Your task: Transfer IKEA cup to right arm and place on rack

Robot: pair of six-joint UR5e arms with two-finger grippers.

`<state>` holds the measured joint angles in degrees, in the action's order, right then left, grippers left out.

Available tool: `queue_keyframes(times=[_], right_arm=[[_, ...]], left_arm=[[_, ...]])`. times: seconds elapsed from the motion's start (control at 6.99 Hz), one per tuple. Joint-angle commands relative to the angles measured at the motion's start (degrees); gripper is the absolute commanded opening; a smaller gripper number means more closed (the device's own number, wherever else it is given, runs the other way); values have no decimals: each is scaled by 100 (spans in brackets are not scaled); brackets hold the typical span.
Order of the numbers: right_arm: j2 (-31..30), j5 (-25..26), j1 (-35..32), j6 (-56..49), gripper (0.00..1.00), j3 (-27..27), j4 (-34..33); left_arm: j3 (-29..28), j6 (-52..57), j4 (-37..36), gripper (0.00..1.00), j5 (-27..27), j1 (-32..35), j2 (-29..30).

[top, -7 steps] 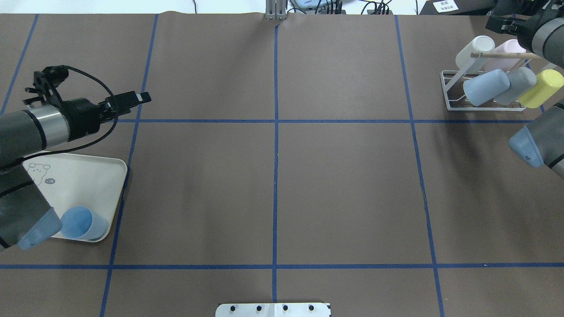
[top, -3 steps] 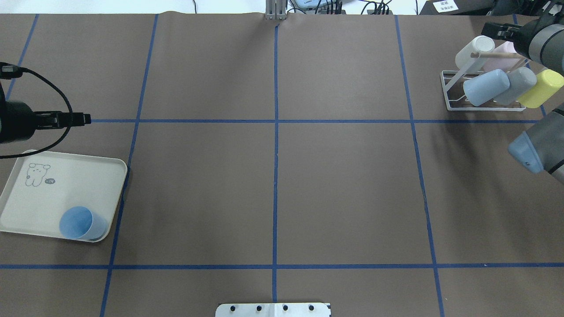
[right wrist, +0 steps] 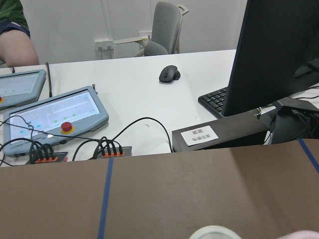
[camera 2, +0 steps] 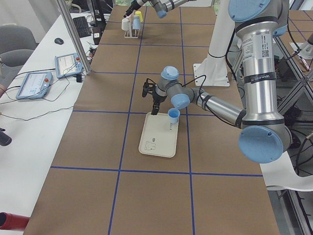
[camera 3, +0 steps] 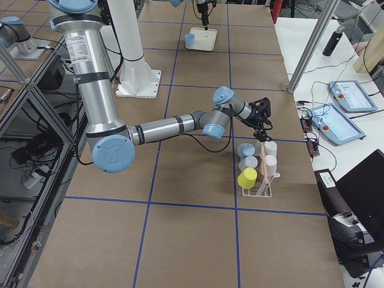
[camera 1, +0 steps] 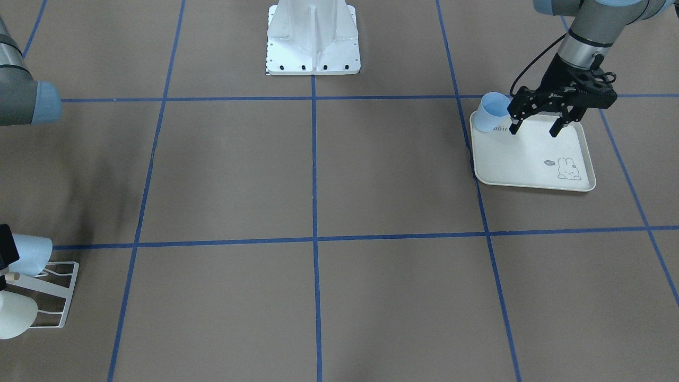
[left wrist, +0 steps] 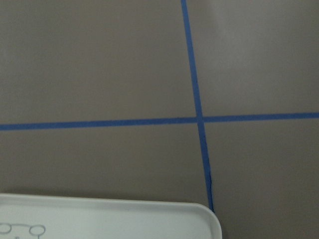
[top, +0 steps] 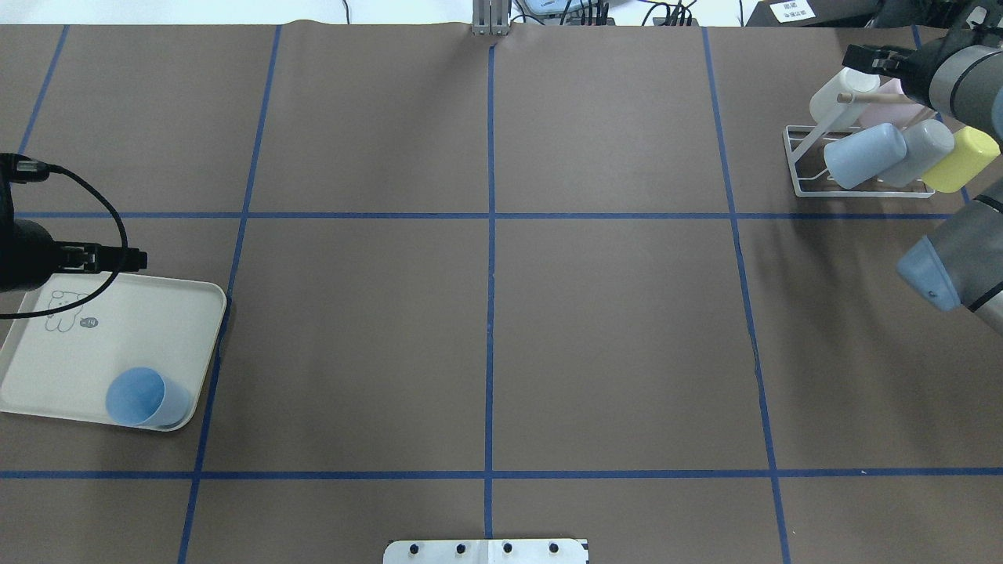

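The IKEA cup is light blue and stands open side up in a corner of the cream tray. It also shows in the front view as the cup. My left gripper hangs open over the tray, pointing down with nothing between its fingers, and the cup is a little to its side. Far away at the other end, my right gripper is above the white wire rack, near a white cup. The right gripper is open. The right wrist view shows no fingers.
The rack holds white, pink, pale blue, grey and yellow cups on its pegs. The tray corner fills the bottom of the left wrist view. Brown paper with blue tape lines covers the table. Monitors, control tablets and cables lie beyond the far edge.
My left arm has swung back, uncovering the tray, and its gripper now points down over the tray. My right gripper has drifted slightly left above the rack.
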<state>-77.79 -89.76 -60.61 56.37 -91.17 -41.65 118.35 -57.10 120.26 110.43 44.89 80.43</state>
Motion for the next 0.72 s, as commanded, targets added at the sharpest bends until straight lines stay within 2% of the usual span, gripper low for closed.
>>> queue_keyframes(times=[0.0, 0.14, 0.57], right_arm=[[-17, -427, 5, 41, 99, -1134, -1241], [-17, -489, 23, 67, 99, -1357, -1527], [-17, -516, 172, 287, 99, -1368, -1521]], left_arm=[[-83, -151, -29, 100, 321, -453, -72], [-188, -379, -29, 100, 321, -681, -150], [-23, -364, 41, 100, 444, -675, -615]])
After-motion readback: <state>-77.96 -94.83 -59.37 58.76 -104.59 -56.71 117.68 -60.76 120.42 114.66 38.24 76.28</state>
